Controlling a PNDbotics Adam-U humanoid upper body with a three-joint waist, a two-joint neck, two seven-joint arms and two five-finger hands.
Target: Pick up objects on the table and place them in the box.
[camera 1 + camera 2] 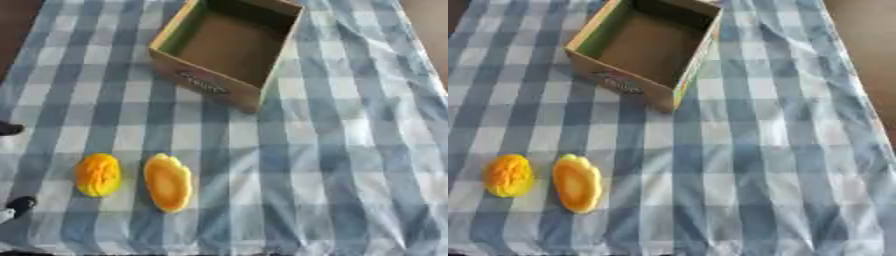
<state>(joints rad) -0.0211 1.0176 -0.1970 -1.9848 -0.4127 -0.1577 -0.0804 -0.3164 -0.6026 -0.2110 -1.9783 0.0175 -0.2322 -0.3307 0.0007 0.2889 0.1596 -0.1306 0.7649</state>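
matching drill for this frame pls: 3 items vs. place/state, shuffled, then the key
Items:
1. cardboard box
2. rounder yellow-orange object
3. longer yellow-orange object

Descriptions:
A. lies on the checked cloth, nearest the left edge
B. open on top, nothing visible inside, at the far side
C. lies near side, just right of its neighbour, with a gap between them

Pairs: 1-B, 2-A, 3-C

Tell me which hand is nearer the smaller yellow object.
Left. The left hand shows at the left edge, beside the smaller yellow object; the right hand is out of view.
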